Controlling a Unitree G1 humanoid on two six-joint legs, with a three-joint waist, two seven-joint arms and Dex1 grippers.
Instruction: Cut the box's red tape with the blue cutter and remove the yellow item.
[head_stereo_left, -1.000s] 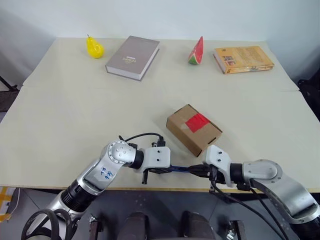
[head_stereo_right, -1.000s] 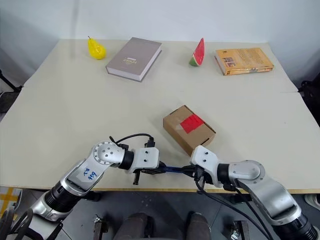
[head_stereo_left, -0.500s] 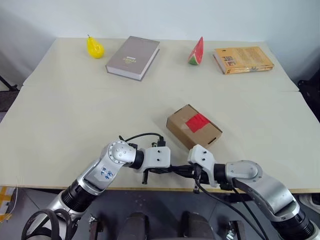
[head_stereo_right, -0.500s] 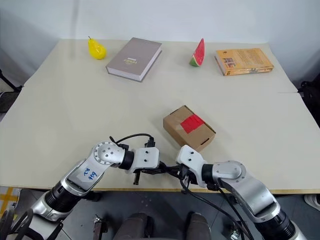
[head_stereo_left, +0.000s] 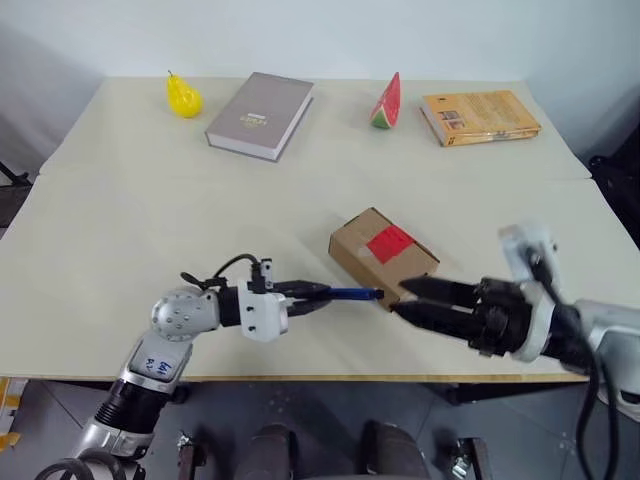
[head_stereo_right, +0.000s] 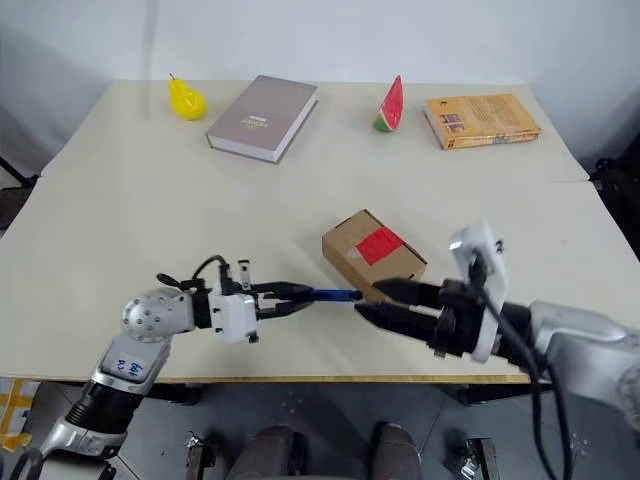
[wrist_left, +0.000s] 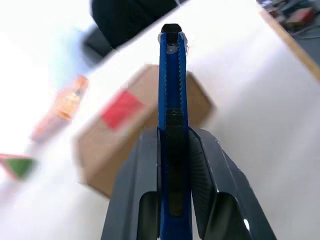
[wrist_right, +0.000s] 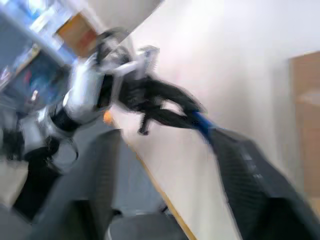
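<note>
The brown box lies near the table's front, with the red tape across its top. My left gripper is shut on the blue cutter, held level above the table. The cutter's tip points at the box's near side. In the left wrist view the cutter runs out between the shut fingers toward the box. My right gripper stands open right of the cutter's tip, in front of the box, with nothing between its fingers. The yellow item is hidden.
Along the table's far side lie a yellow pear, a grey book, a watermelon slice and an orange book. The table's front edge runs just below both grippers.
My right gripper let go of the cutter's end, opened, rolled over and rose. The left gripper lifted with the cutter still in it.
</note>
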